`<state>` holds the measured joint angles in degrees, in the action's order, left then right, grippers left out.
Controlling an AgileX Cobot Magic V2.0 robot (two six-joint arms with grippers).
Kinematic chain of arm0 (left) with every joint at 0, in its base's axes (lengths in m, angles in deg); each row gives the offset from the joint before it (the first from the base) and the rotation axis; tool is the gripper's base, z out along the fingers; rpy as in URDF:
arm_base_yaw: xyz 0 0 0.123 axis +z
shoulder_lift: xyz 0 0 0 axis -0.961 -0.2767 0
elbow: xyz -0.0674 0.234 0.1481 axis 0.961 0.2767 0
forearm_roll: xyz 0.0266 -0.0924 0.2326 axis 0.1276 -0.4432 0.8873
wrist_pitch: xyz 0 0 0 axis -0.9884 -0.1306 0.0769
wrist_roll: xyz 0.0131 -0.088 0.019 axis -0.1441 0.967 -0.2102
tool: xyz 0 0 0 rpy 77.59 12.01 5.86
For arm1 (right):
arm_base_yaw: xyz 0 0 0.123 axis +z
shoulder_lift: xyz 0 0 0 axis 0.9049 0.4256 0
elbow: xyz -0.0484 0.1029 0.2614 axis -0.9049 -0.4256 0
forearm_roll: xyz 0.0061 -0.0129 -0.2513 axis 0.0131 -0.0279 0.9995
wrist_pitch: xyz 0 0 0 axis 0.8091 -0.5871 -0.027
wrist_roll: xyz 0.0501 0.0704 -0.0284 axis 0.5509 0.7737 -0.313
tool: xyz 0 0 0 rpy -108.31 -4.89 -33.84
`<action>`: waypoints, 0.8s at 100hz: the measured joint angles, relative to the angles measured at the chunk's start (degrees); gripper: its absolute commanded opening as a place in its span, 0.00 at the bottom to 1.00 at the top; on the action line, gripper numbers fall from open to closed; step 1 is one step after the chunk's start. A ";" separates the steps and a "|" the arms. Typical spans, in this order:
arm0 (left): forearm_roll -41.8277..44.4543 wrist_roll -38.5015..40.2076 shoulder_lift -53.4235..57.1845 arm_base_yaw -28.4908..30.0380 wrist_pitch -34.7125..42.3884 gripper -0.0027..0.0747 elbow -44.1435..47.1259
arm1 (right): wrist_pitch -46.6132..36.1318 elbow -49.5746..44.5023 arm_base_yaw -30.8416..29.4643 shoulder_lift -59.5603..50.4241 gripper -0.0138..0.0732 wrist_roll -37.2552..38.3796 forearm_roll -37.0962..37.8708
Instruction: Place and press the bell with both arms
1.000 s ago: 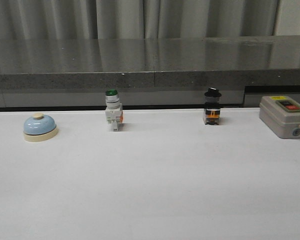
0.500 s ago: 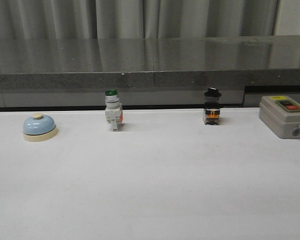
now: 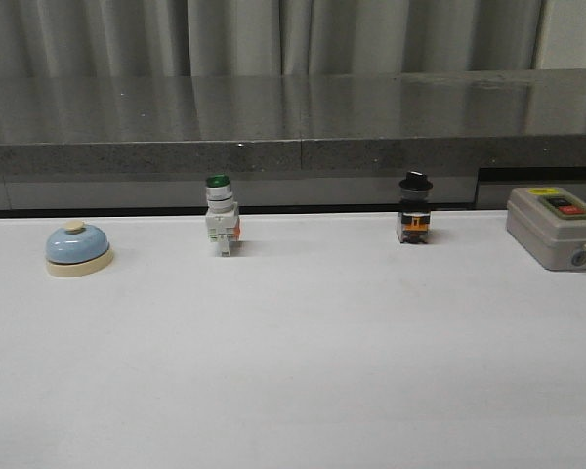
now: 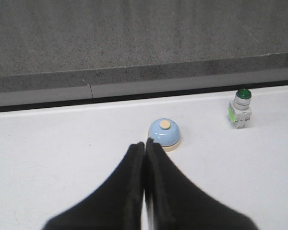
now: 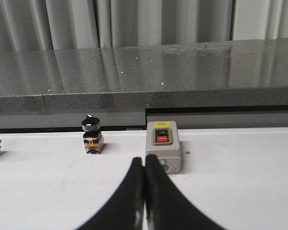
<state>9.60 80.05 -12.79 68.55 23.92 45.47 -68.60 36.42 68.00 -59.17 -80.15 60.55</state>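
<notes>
The light-blue bell (image 3: 77, 248) with a cream base and cream button stands on the white table at the far left. It also shows in the left wrist view (image 4: 164, 134), just beyond my left gripper (image 4: 144, 143), which is shut and empty, its tips well above the table. My right gripper (image 5: 144, 159) is shut and empty, in front of the grey switch box. Neither arm shows in the front view.
A green-capped white pushbutton switch (image 3: 221, 216) and a black-knobbed switch (image 3: 414, 208) stand along the table's back. A grey switch box (image 3: 557, 227) with a red OFF button sits at the back right. A dark stone ledge (image 3: 293, 127) runs behind the table.
</notes>
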 measured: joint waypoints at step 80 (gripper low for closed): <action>-0.75 0.00 -36.31 0.00 -11.80 0.96 -20.10 | 0.00 0.00 0.00 0.00 0.09 0.00 0.00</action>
<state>8.85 80.05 -49.10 68.55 12.12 25.37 -68.60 36.42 68.00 -59.17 -80.15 60.55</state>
